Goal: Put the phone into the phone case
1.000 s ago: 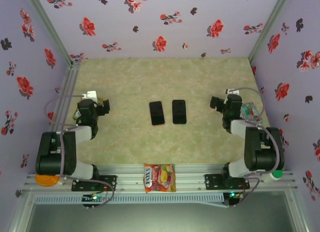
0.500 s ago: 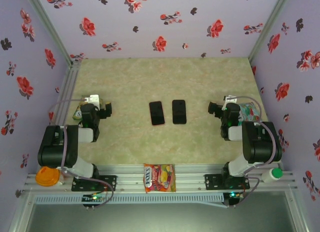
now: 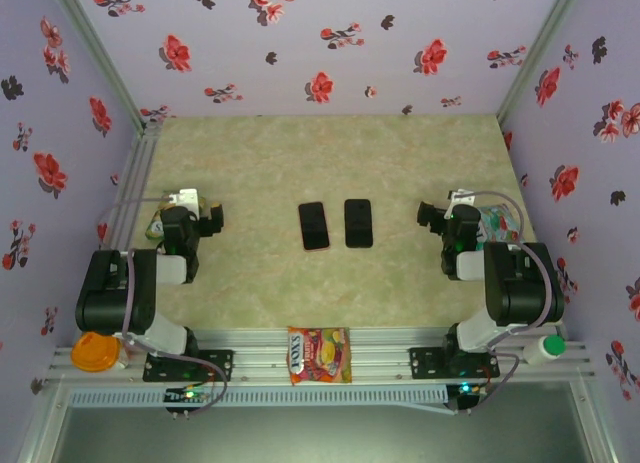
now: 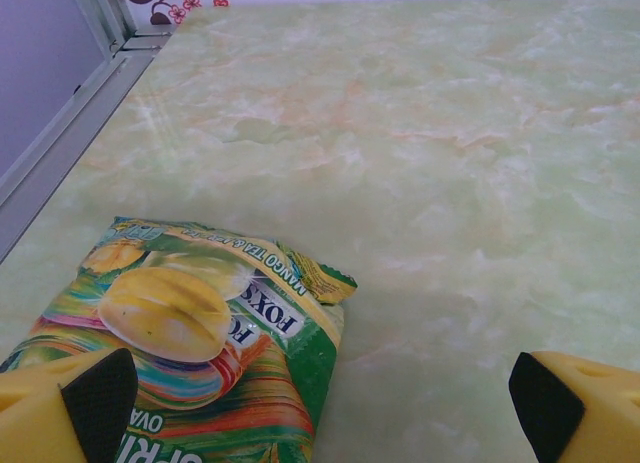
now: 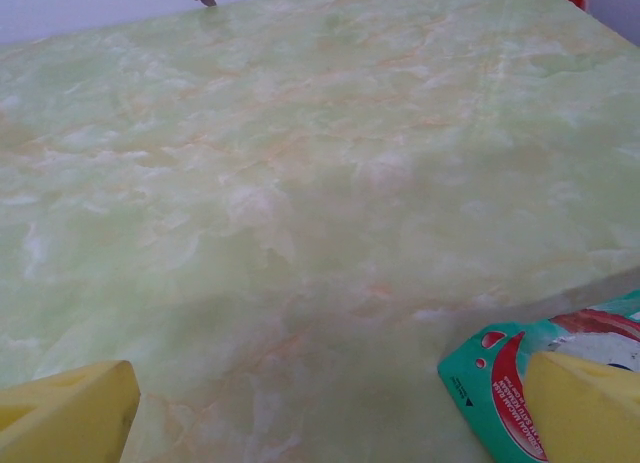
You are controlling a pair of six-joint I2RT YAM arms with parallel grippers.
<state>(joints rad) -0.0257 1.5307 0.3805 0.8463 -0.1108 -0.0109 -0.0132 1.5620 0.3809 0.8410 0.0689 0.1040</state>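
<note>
Two flat dark slabs lie side by side in the middle of the table. The left one (image 3: pixel 314 226) has a reddish rim and the right one (image 3: pixel 358 223) is plain black; which is the phone and which the case I cannot tell. My left gripper (image 3: pixel 212 217) (image 4: pixel 320 413) rests low at the table's left, well apart from them, open with nothing between its yellow fingertips (image 4: pixel 70 408). At the table's right my right gripper (image 3: pixel 430 214) (image 5: pixel 330 413) is likewise open and empty, its fingertips (image 5: pixel 585 403) spread wide.
A green Fox's candy bag (image 4: pixel 190 323) lies under my left gripper. A teal and red packet (image 5: pixel 500 373) sits by my right fingertip. Another candy bag (image 3: pixel 319 355) lies on the front rail, an orange disc (image 3: pixel 95 353) at front left. Flowered walls enclose the table.
Both arms have folded down and settled slightly over the last second. The two slabs have not moved.
</note>
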